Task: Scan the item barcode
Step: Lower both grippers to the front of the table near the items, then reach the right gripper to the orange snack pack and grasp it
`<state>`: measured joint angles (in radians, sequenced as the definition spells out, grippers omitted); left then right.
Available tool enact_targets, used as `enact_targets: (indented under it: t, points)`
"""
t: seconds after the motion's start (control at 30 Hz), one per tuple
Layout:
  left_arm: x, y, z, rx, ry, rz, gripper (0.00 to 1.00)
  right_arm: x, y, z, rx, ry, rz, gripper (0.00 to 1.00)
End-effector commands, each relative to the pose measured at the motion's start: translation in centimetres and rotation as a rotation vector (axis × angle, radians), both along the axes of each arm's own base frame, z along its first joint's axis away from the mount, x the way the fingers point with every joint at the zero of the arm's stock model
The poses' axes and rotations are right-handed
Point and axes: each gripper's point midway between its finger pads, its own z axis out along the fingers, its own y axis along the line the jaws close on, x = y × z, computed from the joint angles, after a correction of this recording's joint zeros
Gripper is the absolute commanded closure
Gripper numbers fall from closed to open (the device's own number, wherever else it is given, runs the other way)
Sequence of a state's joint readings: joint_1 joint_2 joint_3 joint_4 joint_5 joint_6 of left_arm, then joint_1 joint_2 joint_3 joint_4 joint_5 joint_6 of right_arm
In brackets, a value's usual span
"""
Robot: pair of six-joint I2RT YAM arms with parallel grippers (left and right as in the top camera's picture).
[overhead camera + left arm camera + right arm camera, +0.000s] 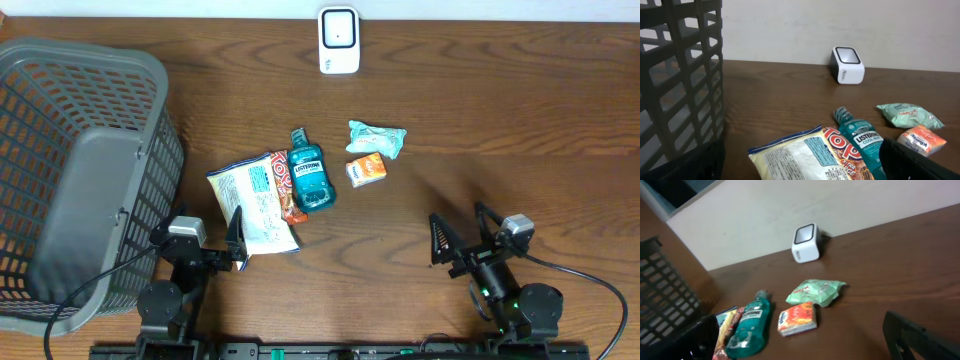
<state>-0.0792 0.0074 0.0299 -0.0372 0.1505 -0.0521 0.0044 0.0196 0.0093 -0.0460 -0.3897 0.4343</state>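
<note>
A white barcode scanner (339, 40) stands at the far edge of the table, also seen in the left wrist view (846, 65) and the right wrist view (805, 242). Mid-table lie a pale snack bag (255, 200), a teal mouthwash bottle (308, 175), a small orange packet (366, 170) and a green pouch (377, 138). My left gripper (208, 237) is open at the near edge, just short of the snack bag (800, 155). My right gripper (465, 232) is open and holds nothing, well to the near right of the orange packet (797, 319).
A large grey plastic basket (80, 180) fills the left side of the table and stands close beside the left arm. Its mesh wall (680, 85) takes up the left of the left wrist view. A pale wall runs behind the scanner.
</note>
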Motion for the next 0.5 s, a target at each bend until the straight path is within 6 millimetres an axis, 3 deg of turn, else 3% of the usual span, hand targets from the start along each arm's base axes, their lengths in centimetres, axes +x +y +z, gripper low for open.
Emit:
enact_targets:
  t: [0.0,0.23,0.47]
  points:
    - [0.1,0.2,-1.6,-0.002,0.042,0.011,0.02,-0.7,0.7,2.3,0.032,-0.005,0.039,0.01]
    - [0.1,0.2,-1.6,-0.002,0.042,0.011,0.02,-0.5,-1.4,4.5,-0.073,0.230,-0.077,0.01]
    - [0.1,0.2,-1.6,-0.002,0.042,0.011,0.02,1.5,-0.9,5.4,-0.097,0.472,-0.052,0.01]
